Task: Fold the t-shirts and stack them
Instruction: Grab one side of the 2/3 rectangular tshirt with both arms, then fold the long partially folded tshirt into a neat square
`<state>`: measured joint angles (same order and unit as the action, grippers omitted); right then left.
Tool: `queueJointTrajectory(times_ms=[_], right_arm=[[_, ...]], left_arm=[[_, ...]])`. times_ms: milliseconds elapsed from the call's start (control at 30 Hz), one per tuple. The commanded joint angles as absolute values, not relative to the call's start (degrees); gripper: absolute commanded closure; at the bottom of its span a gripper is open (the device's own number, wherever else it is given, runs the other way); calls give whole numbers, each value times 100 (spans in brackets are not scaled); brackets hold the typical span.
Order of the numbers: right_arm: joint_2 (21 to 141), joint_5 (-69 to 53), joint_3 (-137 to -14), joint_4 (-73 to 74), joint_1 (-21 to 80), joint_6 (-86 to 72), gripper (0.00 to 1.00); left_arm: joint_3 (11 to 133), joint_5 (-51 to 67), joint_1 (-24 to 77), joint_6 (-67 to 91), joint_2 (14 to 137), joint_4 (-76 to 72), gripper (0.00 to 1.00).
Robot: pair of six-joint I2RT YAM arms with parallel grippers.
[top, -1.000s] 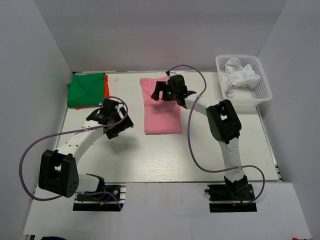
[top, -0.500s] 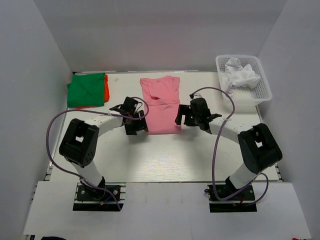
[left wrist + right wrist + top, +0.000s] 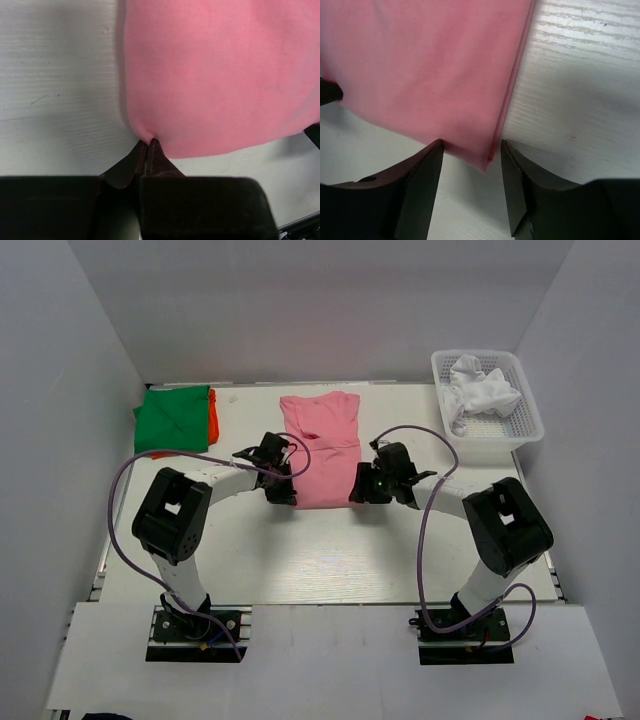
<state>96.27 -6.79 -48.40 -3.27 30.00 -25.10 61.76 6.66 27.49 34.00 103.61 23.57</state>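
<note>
A pink t-shirt, folded into a long strip, lies at the table's middle with its collar toward the back. My left gripper is at its near left corner. In the left wrist view that gripper is shut on the edge of the pink t-shirt, which puckers at the tips. My right gripper is at the near right corner. In the right wrist view it is open, its fingers straddling the corner of the pink t-shirt on the table.
A folded green t-shirt lies on an orange one at the back left. A white basket at the back right holds crumpled white t-shirts. White walls close in the table on three sides.
Both arms have swung in to the shirt's near corners, the right from its collar end. The left gripper has shut on the left corner. The right jaws have narrowed around theirs.
</note>
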Motion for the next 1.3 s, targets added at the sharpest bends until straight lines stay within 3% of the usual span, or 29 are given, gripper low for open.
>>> queueJointTrajectory(times_ms=[0,33,67,200,233,533,767,967,1267], right_arm=[[9808,-949,-4861,-299,3015,-2531,46],[9800,-967,-4826,-342,3006,-2566,50],[9826,-1002,-4799,-421,3023,-2610,64],[9800,-1265,-4860,-360,3067,-2523,96],[9695,-1318,-4826,-273,3033,-2522,99],[8570,-2355,-4518,1281,3059,-2224,100],[7569,-3006,-5175,3905,3085,-1083,100],[6795,-3024,-5371,3456,3050,-1362,100],[7364,-2294,-6284,2647,2962,-1888,100]], left_arm=[[6170,414,2839,3331,10460,2549,90],[6092,413,2839,3383,10407,2549,90],[6091,413,2839,3384,10406,2549,92],[6091,466,2891,3437,10301,2680,93],[6039,466,2892,3515,10249,2742,98],[5564,1177,3261,3639,8730,3688,100],[5625,1660,3507,3980,7560,4746,100],[5818,1706,3621,4148,6654,4395,100],[6574,934,3480,4148,7320,4157,100]])
